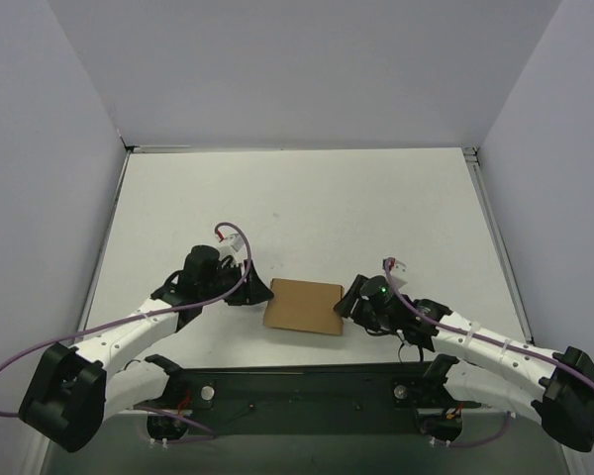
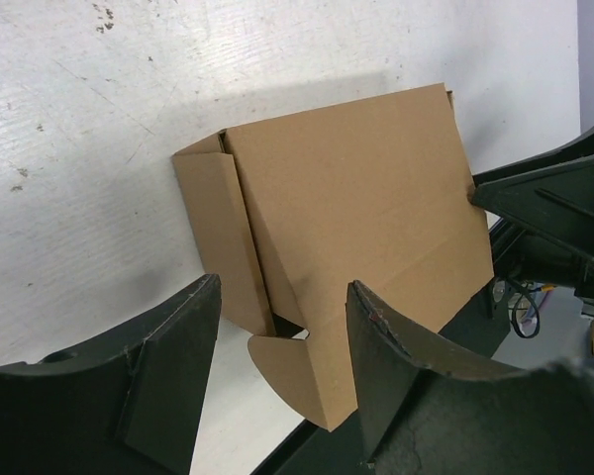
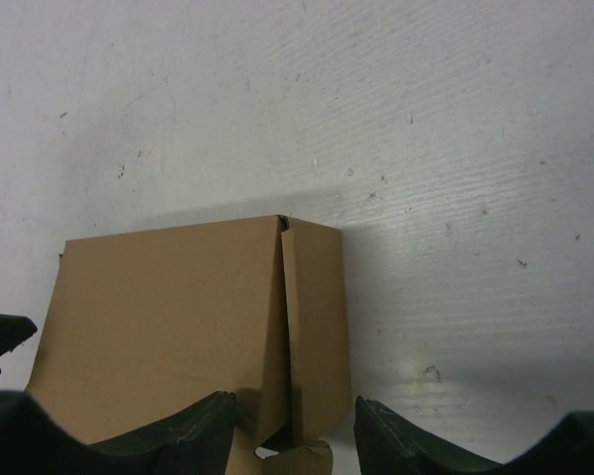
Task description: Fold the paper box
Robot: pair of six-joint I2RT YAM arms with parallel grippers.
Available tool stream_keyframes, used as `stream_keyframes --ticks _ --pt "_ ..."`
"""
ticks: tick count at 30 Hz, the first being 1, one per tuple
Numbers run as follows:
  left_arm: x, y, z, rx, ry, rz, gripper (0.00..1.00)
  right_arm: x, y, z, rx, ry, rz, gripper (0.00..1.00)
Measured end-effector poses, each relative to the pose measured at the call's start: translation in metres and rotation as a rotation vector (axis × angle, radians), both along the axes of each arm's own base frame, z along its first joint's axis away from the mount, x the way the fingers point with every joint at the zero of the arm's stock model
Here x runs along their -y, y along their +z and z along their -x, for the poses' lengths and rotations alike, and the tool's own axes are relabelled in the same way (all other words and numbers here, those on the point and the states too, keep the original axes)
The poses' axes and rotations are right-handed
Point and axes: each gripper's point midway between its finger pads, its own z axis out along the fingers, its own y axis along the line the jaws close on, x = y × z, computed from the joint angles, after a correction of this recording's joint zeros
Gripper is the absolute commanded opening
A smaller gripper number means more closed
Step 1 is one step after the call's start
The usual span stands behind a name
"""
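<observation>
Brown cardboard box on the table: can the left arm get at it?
Probably yes: the left gripper sits at the brown cardboard box's end, its jaws either side of one corner, nothing between.

A white, lightly scuffed surface (image 1: 307,198) lies under soft, even light. Plain pale grey walls (image 1: 307,69) rise from the surface's far, left and right edges.

Brown cardboard paper box (image 2: 356,198): matt, smooth paper stock, creased at its folds. White table surface (image 2: 79,148), upper left of frame: matt, faintly streaked, scuffed.
</observation>
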Motion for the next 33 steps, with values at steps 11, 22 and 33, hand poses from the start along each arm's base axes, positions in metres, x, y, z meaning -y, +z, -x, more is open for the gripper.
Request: stream_keyframes --ticks 11,22,33 --pt "-0.005 -0.023 0.004 -0.014 0.012 -0.072 0.58 0.001 -0.004 0.001 0.017 0.005 0.039 0.51" --pt "0.003 -0.042 0.01 -0.002 -0.019 -0.175 0.56 0.004 -0.018 0.002 0.04 0.019 0.175 0.56" --pt "-0.013 0.005 -0.014 0.092 0.027 -0.223 0.73 -0.001 0.043 0.004 0.292 0.256 0.302 0.75"
